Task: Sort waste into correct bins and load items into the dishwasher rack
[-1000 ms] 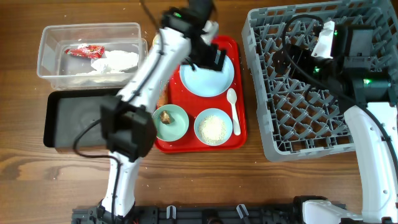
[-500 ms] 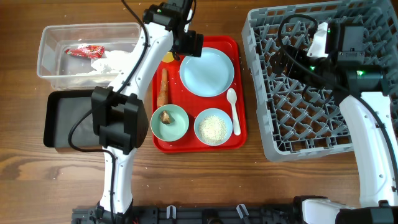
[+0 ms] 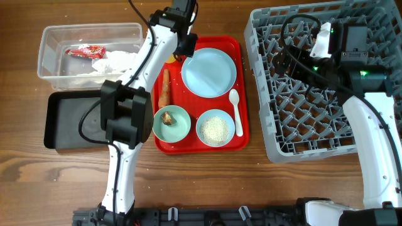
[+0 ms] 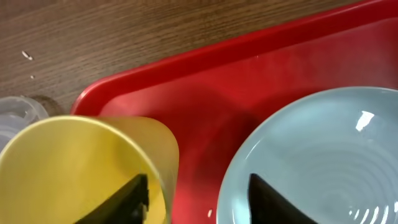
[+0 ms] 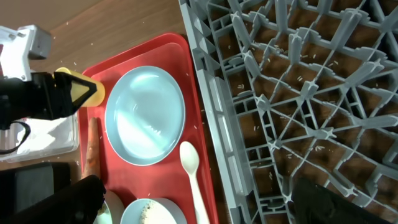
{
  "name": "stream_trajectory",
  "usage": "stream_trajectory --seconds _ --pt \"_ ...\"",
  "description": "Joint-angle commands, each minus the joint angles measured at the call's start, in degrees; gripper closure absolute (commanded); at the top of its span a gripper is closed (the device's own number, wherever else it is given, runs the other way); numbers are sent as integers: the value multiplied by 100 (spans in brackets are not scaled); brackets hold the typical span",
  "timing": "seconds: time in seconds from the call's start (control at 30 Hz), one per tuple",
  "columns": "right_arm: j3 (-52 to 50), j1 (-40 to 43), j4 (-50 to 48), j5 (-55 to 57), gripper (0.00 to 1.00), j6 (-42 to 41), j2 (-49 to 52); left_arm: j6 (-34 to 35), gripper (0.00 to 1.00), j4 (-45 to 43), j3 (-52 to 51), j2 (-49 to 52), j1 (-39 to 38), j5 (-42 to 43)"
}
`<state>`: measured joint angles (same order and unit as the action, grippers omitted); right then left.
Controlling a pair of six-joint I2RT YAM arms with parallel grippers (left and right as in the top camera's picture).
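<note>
Straddles the cup (image 4: 74, 168) edge with the left gripper (image 4: 196, 180) half open and closing, at the tray (image 4: 249, 81) corner beside the plate (image 4: 323, 155); hangs the right gripper (image 5: 196, 186) over the rack (image 5: 298, 93), fingers parted, empty.

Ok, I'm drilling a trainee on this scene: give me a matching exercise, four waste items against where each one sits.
1 wrapper
2 carrot
3 rice
4 brown lump

A teal bowl beside the spoon
B directly on the red tray
C clear tub
D teal bowl nearer the black tray

Pairs: 1-C, 2-B, 3-A, 4-D.
</note>
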<state>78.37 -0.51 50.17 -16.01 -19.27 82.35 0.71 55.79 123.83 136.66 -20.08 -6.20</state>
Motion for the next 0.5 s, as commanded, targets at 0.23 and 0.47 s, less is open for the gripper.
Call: stream_trajectory --seconds 0.23,0.47 --pt "101 -39 -90 92 0 -42 33 197 96 -142 39 -210 72 -205" --pt "101 -39 -1158 -2253 0 944 33 658 96 295 59 -1945 629 4094"
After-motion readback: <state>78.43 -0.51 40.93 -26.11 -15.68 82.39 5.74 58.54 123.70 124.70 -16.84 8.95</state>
